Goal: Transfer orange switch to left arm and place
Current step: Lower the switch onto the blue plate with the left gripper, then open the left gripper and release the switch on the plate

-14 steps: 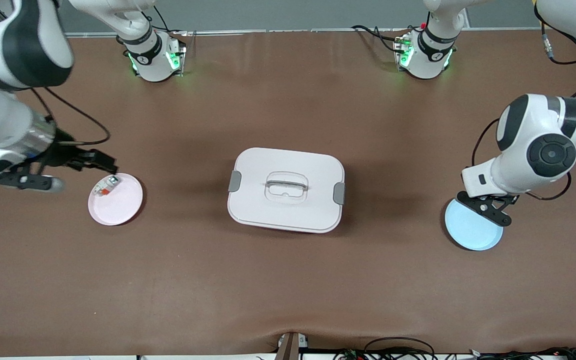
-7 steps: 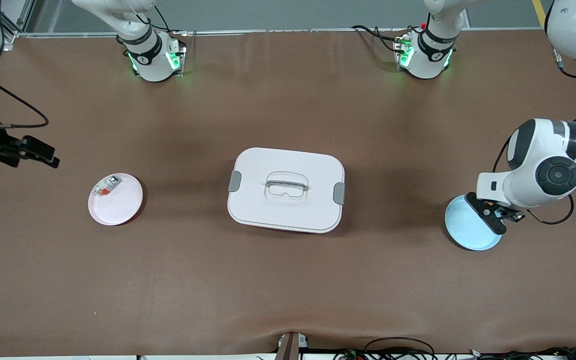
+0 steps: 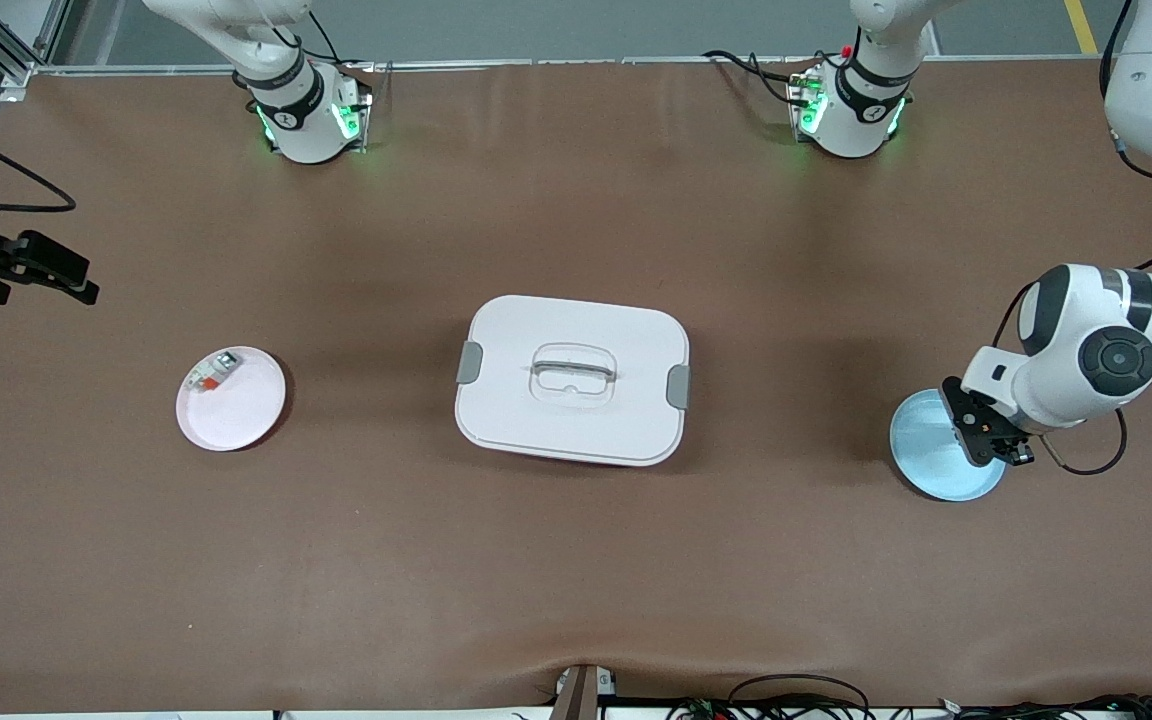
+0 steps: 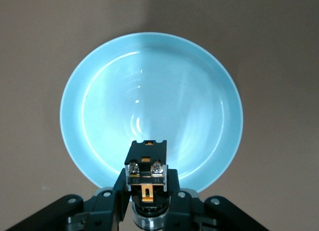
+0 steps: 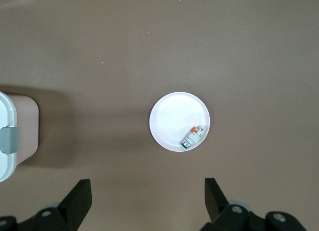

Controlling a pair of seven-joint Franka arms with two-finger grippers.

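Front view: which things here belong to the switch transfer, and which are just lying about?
Part of the job:
- small black orange-faced switch, held in the left pincer over the round blue plate
- large white lidded plastic box, to be avoided
- right pincer, open, waiting

Lying about:
- round pink plate
- small white-grey component on it

table [image 3: 576, 560]: brown mat, wrinkled near edge | cables [image 3: 796, 700] along near edge | grey floor [image 3: 576, 30]

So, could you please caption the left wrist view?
Left end effector holds the orange switch over the blue plate.
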